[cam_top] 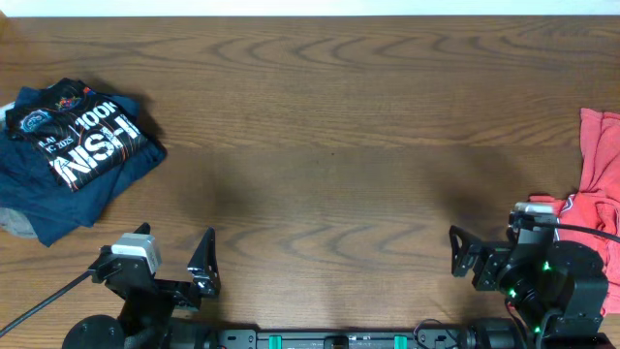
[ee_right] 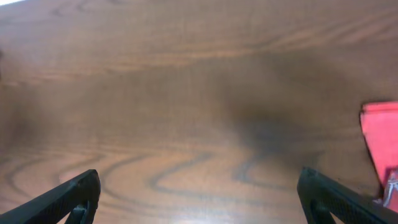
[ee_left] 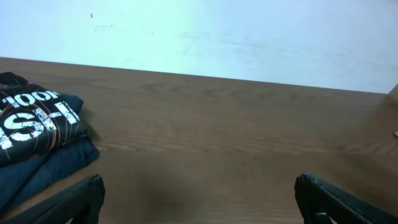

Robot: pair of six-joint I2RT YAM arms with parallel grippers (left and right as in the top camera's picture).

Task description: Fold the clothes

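Garments: 3 total. 1 black sports shirt (cam_top: 87, 136) with orange wavy lines and white lettering, upper left of the overhead frame. 1 navy garment (cam_top: 58, 208) under it, same corner. 1 red T-shirt (cam_top: 601, 165) at the right edge. Cloth piles: 2. Hands: 2. 1 left hand (cam_top: 176, 240) at lower left, and 1 right hand (ee_right: 199, 180). 2 fingers each, 4 in all. Tabletop (cam_top: 329, 116): 1, brown wood.

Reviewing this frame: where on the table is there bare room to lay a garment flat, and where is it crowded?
The wide middle of the table is bare, bordered by the black sports shirt on the navy garment at left and the red T-shirt at right. Those two edges are crowded.
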